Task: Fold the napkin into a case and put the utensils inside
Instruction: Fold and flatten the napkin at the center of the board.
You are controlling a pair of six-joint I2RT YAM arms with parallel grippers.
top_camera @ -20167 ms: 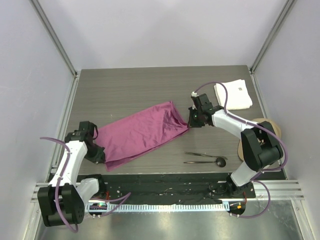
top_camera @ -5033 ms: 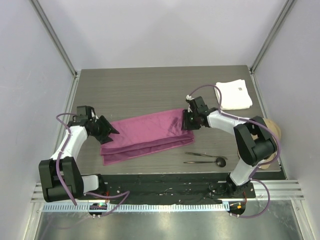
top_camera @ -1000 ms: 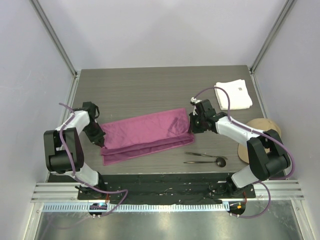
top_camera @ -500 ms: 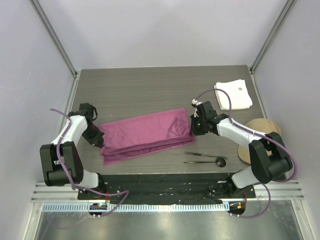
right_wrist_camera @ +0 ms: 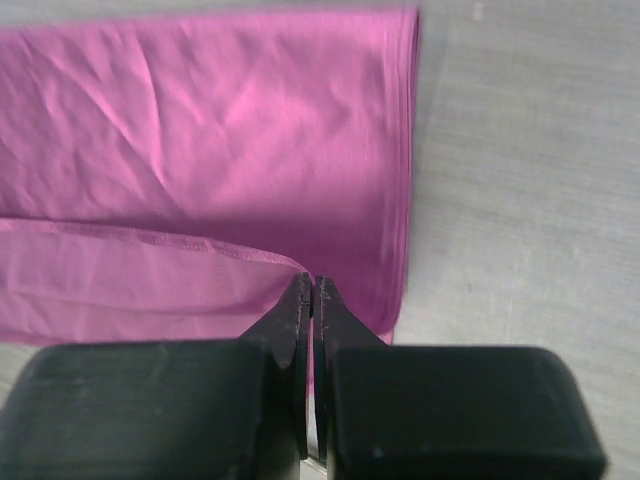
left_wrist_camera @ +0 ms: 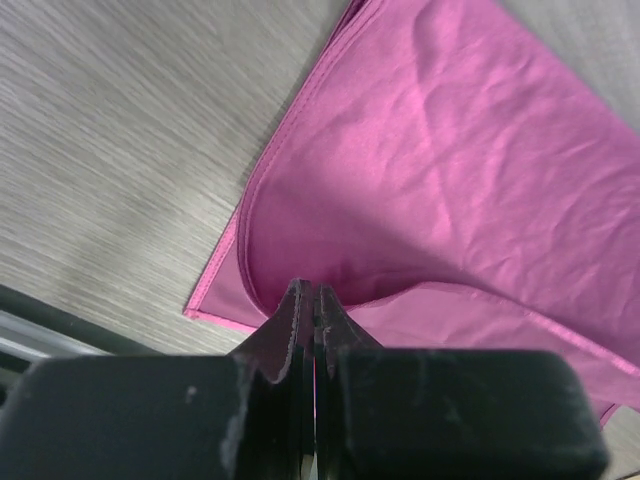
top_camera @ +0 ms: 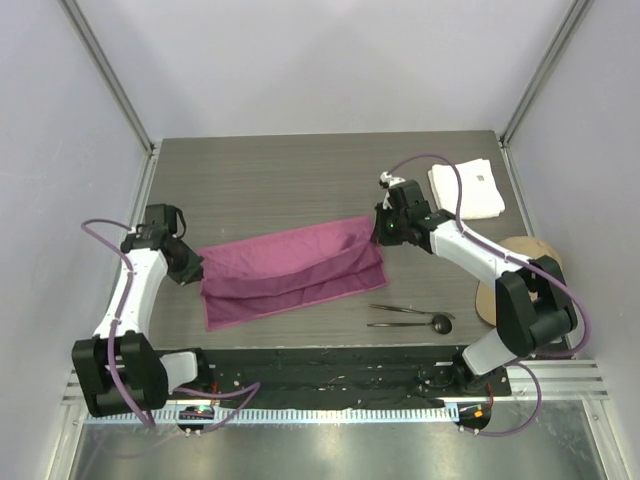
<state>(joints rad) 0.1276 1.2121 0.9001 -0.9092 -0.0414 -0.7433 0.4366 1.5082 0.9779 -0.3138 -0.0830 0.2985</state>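
While the napkin [top_camera: 290, 272] is lying as a long, slanted magenta band across the middle of the grey wood-grain table [top_camera: 280, 180], its thin fabric is showing soft creases and a stitched hem. At the band's left end the left gripper [top_camera: 192, 268] is pinching a raised, curving upper layer between closed jaws. The right gripper [top_camera: 382, 232] is clamping the hemmed edge at the right end, a sliver of cloth showing between its black fingers. Two slim dark utensils [top_camera: 405, 316], one round-headed, are lying parallel nearer the front, apart from the napkin. A thick white cloth [top_camera: 467, 190] is sitting folded far right.
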